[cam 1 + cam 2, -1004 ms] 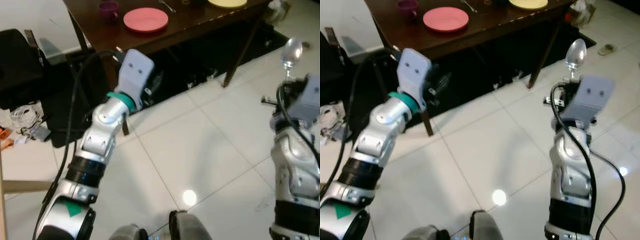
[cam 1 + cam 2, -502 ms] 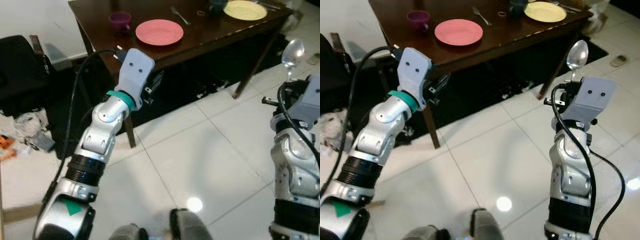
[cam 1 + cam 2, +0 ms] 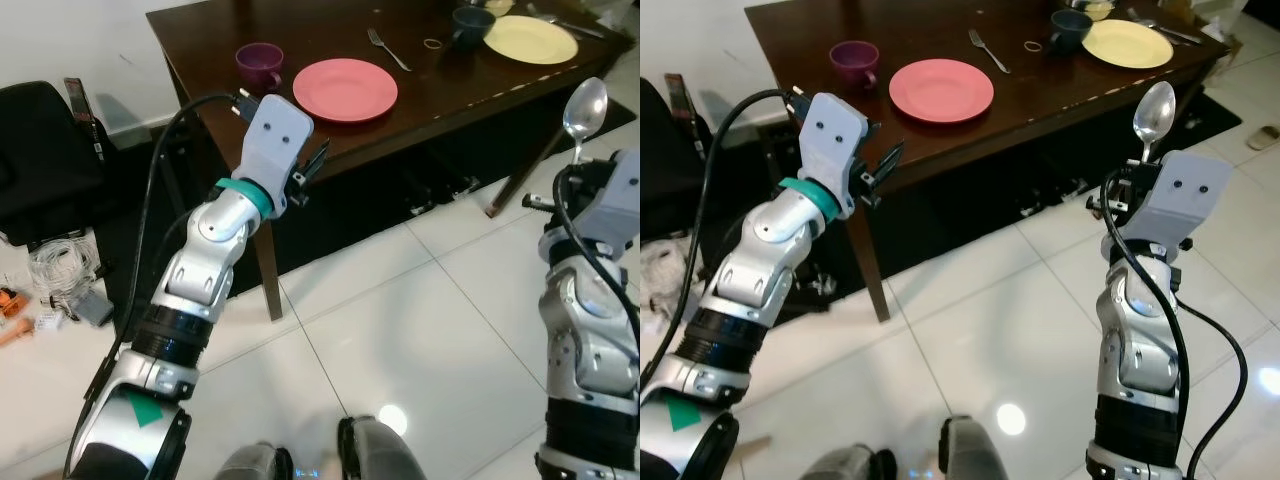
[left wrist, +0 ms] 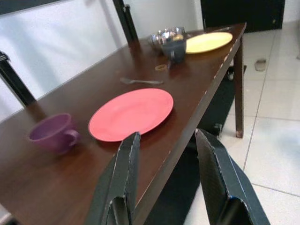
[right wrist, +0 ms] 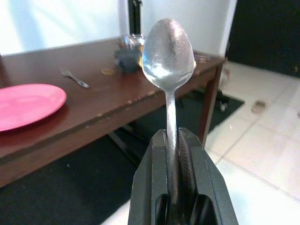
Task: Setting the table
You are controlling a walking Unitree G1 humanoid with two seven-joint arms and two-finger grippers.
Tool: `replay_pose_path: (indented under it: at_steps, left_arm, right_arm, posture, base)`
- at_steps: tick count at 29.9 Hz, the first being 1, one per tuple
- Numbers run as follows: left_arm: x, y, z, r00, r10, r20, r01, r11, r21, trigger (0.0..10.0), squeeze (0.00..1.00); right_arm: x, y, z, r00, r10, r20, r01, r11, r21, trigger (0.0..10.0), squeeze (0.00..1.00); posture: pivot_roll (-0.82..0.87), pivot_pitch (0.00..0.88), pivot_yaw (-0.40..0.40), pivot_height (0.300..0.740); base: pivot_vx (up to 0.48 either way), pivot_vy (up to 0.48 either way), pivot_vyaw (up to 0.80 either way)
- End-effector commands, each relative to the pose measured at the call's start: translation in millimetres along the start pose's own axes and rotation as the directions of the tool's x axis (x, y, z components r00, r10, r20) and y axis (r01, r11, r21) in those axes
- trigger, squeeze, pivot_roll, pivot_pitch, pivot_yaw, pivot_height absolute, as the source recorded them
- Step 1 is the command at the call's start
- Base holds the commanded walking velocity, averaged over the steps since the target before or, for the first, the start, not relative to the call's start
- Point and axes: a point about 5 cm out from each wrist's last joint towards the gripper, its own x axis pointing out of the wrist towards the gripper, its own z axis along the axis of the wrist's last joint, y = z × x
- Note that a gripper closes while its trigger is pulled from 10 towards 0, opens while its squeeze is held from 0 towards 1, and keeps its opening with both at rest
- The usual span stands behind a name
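Note:
My right gripper [image 5: 171,140] is shut on a silver spoon [image 3: 1155,112], holding it upright by the handle, bowl up, over the floor short of the dark wooden table [image 3: 940,140]. A pink plate [image 3: 941,90] lies on the table near its front edge, with a purple cup [image 3: 854,60] to its left and a fork [image 3: 983,47] to its right. Farther right are a dark cup [image 3: 1070,24] and a yellow plate [image 3: 1126,43]. My left gripper [image 4: 164,159] is open and empty, raised just before the table edge below the pink plate.
A table leg [image 3: 868,262] stands ahead on the white tiled floor [image 3: 980,330]. A black bag [image 3: 40,150] and loose cables [image 3: 60,270] lie at the left. A dark rug [image 5: 70,187] lies under the table. A small ring [image 3: 1033,45] rests beside the fork.
The camera has come nearer the table and more of the tabletop shows. Both arms keep their poses, the spoon still upright in the right gripper.

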Motion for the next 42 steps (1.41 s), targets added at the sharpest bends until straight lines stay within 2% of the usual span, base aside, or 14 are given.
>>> replay_pose_path:
  at_steps: [1, 24, 25, 28, 30, 32, 34, 38, 40, 41, 42]
  left_arm:
    - [-0.7, -1.6, -1.8, 1.000, -0.005, -0.006, 0.005, 1.000, 0.007, 10.0, 0.06]
    - [1.4, -2.1, -0.9, 1.000, -0.001, -0.001, 0.001, 1.000, -0.002, 10.0, 0.05]
    - [1.4, -1.5, -0.8, 1.000, 0.003, 0.000, -0.003, 1.000, -0.003, 10.0, 0.05]
    - [1.3, -1.3, -0.8, 1.000, 0.004, 0.000, -0.004, 1.000, -0.003, 10.0, 0.05]
    - [1.2, -1.2, -0.7, 1.000, 0.006, 0.000, -0.006, 1.000, -0.004, 10.0, 0.05]
    - [1.4, -1.4, -0.8, 1.000, 0.006, 0.000, -0.006, 1.000, -0.004, 10.0, 0.05]
    - [1.6, -0.9, -0.6, 1.000, 0.009, 0.000, -0.009, 1.000, -0.005, 10.0, 0.05]
    - [1.6, -0.7, -0.6, 1.000, 0.010, 0.000, -0.010, 1.000, -0.005, 10.0, 0.05]
    - [1.3, -0.1, 0.3, 1.000, 0.015, 0.005, -0.015, 1.000, -0.016, 10.0, 0.00]
    - [1.3, -0.1, 0.3, 1.000, 0.015, 0.005, -0.015, 1.000, -0.016, 10.0, 0.00]
    - [1.2, -0.3, 1.0, 1.000, 0.015, 0.008, -0.015, 1.000, -0.022, 10.0, 0.00]
  right_arm:
    - [0.4, -2.9, 3.9, 1.000, -0.013, 0.018, 0.013, 1.000, 0.002, 10.0, 0.00]
    - [2.5, 2.3, 5.3, 1.000, 0.017, 0.025, -0.017, 1.000, 0.004, 10.0, 0.00]
    - [0.9, 11.6, 7.0, 0.995, 0.093, 0.031, -0.094, 0.996, 0.009, 10.0, 0.00]
    - [-0.7, 17.6, 7.9, 0.990, 0.140, 0.034, -0.141, 0.990, 0.013, 10.0, 0.00]
    - [-6.2, 34.1, 11.2, 0.963, 0.265, 0.049, -0.266, 0.963, 0.033, 10.0, 0.00]
    - [-8.4, 39.9, 12.5, 0.950, 0.307, 0.056, -0.309, 0.950, 0.043, 10.0, 0.00]
    - [-13.7, 53.2, 18.8, 0.914, 0.395, 0.091, -0.401, 0.914, 0.057, 10.0, 0.00]
    - [-14.9, 56.3, 20.9, 0.904, 0.415, 0.103, -0.422, 0.905, 0.059, 10.0, 0.00]
    - [-17.7, 65.4, 28.3, 0.873, 0.468, 0.139, -0.480, 0.875, 0.064, 10.0, 0.00]
    - [-17.7, 65.4, 28.3, 0.873, 0.468, 0.139, -0.480, 0.875, 0.064, 10.0, 0.00]
    - [-19.4, 69.9, 31.7, 0.852, 0.499, 0.157, -0.514, 0.855, 0.071, 10.0, 0.00]
  posture:
    - [-0.09, 0.031, 0.065, 0.740]
    - [-0.08, 0.030, 0.058, 0.740]
    - [-0.08, 0.031, 0.057, 0.740]
    - [-0.08, 0.031, 0.057, 0.740]
    - [-0.08, 0.031, 0.057, 0.740]
    - [-0.08, 0.030, 0.055, 0.740]
    - [-0.08, 0.028, 0.055, 0.740]
    - [-0.08, 0.028, 0.055, 0.740]
    - [-0.08, 0.024, 0.057, 0.740]
    - [-0.08, 0.024, 0.057, 0.740]
    - [-0.08, 0.023, 0.058, 0.740]
  base:
    - [0.401, -0.262, 0.00]
    - [0.446, -0.011, 0.00]
    - [0.439, 0.000, 0.00]
    - [0.439, 0.000, 0.00]
    - [0.437, 0.000, 0.00]
    - [0.435, 0.000, 0.00]
    - [0.431, 0.000, 0.00]
    - [0.428, 0.000, 0.00]
    - [0.167, 0.000, 0.00]
    - [0.000, 0.000, 0.00]
    - [0.000, 0.000, 0.00]
